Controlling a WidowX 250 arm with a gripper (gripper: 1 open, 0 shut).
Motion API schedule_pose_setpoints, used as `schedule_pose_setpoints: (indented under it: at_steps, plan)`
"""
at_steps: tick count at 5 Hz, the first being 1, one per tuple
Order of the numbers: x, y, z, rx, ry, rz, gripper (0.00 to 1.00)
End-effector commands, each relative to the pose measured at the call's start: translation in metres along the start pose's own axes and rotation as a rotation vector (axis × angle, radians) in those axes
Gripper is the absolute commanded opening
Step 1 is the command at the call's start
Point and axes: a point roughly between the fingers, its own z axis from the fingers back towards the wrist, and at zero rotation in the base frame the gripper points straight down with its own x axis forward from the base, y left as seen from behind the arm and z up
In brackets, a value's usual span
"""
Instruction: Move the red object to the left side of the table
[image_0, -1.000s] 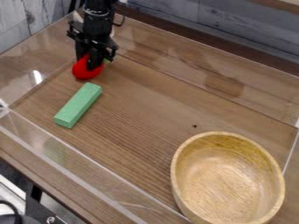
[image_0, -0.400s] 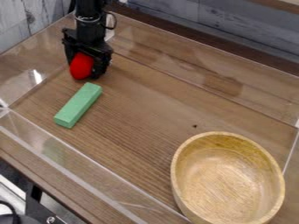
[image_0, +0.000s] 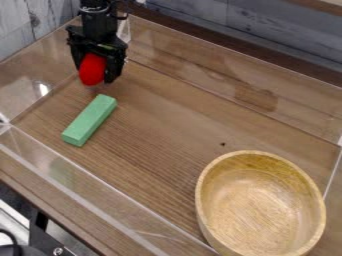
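Small rounded bright red toy (image_0: 92, 70) hung between ten and eleven o'clock just above the brown wood-grain tabletop (image_0: 181, 125), held in the black metal gripper (image_0: 98, 56). Jaws looked closed on it. Judged a carry: best done by lifting straight up, slowly, both fingers clearing the toy evenly, lest one snag and roll it.

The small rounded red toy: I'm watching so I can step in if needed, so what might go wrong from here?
The small rounded red toy is held in the black metal gripper, so a sudden move as it rises could shake loose the toy. The flat green rectangular block lies nearby, and a low sweep might knock it.
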Motion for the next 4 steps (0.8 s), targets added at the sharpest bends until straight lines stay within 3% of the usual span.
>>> schedule_pose_setpoints:
  at_steps: [1,2,4]
  plan:
    - [0.014,0.017,0.037,0.03,-0.089,0.033,1.0]
    - [0.014,0.016,0.038,0.021,-0.085,0.05,0.0]
    - [0.015,0.01,0.016,0.022,-0.064,0.07,0.0]
